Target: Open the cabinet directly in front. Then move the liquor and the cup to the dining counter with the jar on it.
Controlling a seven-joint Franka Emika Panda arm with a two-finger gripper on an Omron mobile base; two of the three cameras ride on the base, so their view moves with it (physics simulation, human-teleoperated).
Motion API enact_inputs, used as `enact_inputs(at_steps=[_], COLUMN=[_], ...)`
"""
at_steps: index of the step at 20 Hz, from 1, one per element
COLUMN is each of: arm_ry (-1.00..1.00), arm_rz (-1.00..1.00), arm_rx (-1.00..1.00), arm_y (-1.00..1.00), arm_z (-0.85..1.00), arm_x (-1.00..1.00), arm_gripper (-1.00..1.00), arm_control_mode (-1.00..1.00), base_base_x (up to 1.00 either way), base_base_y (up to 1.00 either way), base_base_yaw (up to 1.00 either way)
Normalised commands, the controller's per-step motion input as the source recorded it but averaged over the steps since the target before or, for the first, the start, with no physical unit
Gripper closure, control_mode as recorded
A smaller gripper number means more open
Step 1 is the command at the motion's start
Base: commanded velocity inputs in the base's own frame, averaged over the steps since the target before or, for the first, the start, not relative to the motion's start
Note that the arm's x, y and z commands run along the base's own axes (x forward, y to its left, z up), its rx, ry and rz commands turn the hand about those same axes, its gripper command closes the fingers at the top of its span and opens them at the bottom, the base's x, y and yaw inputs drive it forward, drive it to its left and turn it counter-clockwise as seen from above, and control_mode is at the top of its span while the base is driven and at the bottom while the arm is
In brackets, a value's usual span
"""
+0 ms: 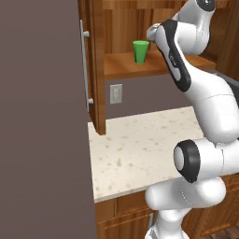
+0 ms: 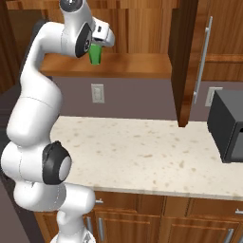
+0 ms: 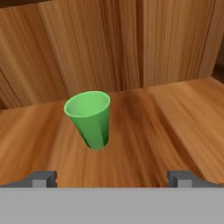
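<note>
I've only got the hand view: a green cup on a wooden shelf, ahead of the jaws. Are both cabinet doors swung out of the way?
Observer: Yes. On the cabinet, the left door and the right door both stand open, out over the worktop.
Operator: What is under that shelf?
Observer: A speckled counter, with a wall outlet on the wall between it and the shelf.
Operator: Anything off to the side I should watch when I pull back?
Observer: A dark microwave sits at the counter's right end, beyond the right door.
</note>
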Motion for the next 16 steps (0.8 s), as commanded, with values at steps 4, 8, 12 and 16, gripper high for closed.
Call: enact_inputs(at_steps=[4,8,12,16], arm_ry=[0.00,0.00,0.00,0.00], arm_rz=[0.00,0.00,0.00,0.00], arm_rx=[0.00,0.00,0.00,0.00], arm_y=[0.00,0.00,0.00,0.00], arm_z=[-0.05,-0.02,-0.03,-0.04], arm_x=[0.65,0.66,0.65,0.62], arm_gripper=[-1.00,-1.00,-1.00,-1.00], arm_control_mode=[-1.00,-1.00,-1.00,-1.00], base_base_x=[0.00,0.00,0.00,0.00], base_base_y=[0.00,0.00,0.00,0.00], base_base_yaw=[0.00,0.00,0.00,0.00])
